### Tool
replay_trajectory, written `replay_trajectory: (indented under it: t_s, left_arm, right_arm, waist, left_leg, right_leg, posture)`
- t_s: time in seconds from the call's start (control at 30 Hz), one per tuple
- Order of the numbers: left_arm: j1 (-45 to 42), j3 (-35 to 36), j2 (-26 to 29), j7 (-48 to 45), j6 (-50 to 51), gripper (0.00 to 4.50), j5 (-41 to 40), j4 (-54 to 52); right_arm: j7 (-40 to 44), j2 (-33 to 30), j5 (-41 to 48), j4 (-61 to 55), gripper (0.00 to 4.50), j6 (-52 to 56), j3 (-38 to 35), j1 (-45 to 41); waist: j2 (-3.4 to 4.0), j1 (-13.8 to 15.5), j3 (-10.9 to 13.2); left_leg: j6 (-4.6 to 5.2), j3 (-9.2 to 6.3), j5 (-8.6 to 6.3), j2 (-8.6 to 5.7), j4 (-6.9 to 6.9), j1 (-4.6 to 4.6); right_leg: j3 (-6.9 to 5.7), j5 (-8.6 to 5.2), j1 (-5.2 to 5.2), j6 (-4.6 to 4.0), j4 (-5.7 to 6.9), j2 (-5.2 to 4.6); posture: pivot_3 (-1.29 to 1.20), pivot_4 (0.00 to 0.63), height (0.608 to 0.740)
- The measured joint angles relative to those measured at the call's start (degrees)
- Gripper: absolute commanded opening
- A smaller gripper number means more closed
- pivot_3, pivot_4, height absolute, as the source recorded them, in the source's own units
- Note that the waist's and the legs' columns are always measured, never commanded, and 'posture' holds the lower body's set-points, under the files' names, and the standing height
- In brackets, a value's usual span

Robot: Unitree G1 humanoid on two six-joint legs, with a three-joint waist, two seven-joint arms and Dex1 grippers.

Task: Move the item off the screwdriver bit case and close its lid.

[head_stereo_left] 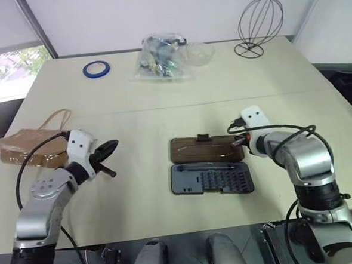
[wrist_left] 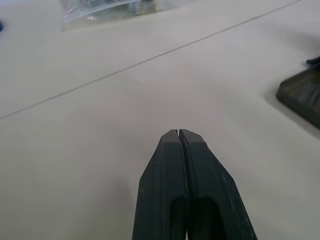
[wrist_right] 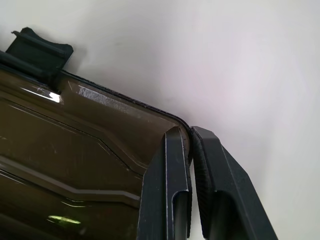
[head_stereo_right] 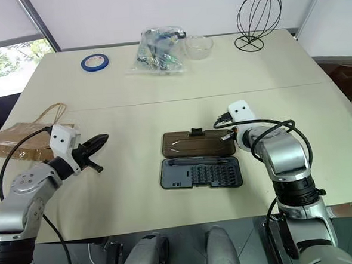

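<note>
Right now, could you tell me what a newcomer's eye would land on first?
The open screwdriver bit case at table centre, its lid lying flat behind it. The right end effector pinches the lid's far right corner. A wire stand rises at the far edge.

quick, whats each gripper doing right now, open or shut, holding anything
left gripper: shut, holding nothing, above bare table.
right gripper: shut on the lid, pinching its corner rim.

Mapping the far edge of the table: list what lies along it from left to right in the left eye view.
Blue tape roll → clear plastic bag of small items → clear bowl → black wire stand.
</note>
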Motion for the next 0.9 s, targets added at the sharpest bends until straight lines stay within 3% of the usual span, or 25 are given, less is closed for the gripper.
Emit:
replay_trajectory:
  t_s: [0.57, 0.6, 0.63, 0.83, 0.9]
  left_arm:
    - [1.18, -0.08, -0.04, -0.29, -0.05, 0.0, 0.04, -0.07]
    - [1.18, -0.08, -0.04, -0.3, -0.05, 0.0, 0.04, -0.07]
    - [1.19, -0.08, -0.04, -0.33, -0.05, 0.0, 0.04, -0.07]
    - [1.24, -0.11, -0.04, -0.69, -0.03, 0.0, -0.04, -0.1]
    - [1.23, -0.14, -0.04, -1.09, 0.05, 0.0, -0.16, -0.1]
  right_arm:
    - [1.15, -2.41, 1.25, 1.93, 0.06, -3.59, 2.97, -0.74]
    - [1.08, -2.41, 1.29, 2.19, 0.78, -3.77, 2.96, -0.74]
    - [1.0, -2.41, 1.31, 2.55, 1.06, -3.77, 2.98, -0.68]
    - [0.96, -2.95, 1.83, 2.77, 4.28, -3.51, 2.54, -0.86]
    - [1.1, -3.21, 2.11, 2.67, 4.44, -3.25, 2.51, -1.0]
  waist:
    - [0.0, 0.12, 0.0]
    - [0.0, 0.14, 0.0]
    - [0.0, 0.15, 0.0]
    - [0.0, 0.13, 0.0]
    - [0.0, 0.15, 0.0]
  left_leg:
    - [0.0, 0.01, 0.0, 0.03, -0.03, 0.0]
    - [0.0, 0.01, 0.0, 0.03, -0.03, 0.0]
    - [0.0, 0.01, 0.0, 0.03, -0.03, 0.0]
    - [0.0, 0.01, 0.0, 0.03, -0.03, -0.01]
    - [0.0, 0.02, 0.0, 0.03, -0.03, -0.01]
  right_leg:
    - [0.07, 0.0, -0.1, 0.0, 0.03, 0.0]
    - [0.07, 0.0, -0.1, 0.0, 0.02, 0.0]
    - [0.07, 0.0, -0.1, 0.0, 0.02, -0.01]
    - [0.08, 0.0, -0.11, 0.0, 0.03, -0.01]
    - [0.08, 0.0, -0.11, 0.0, 0.02, -0.01]
  posture:
    - [0.0, 0.15, 0.74]
    - [0.0, 0.15, 0.74]
    - [0.0, 0.15, 0.74]
    - [0.0, 0.15, 0.74]
    - [0.0, 0.15, 0.74]
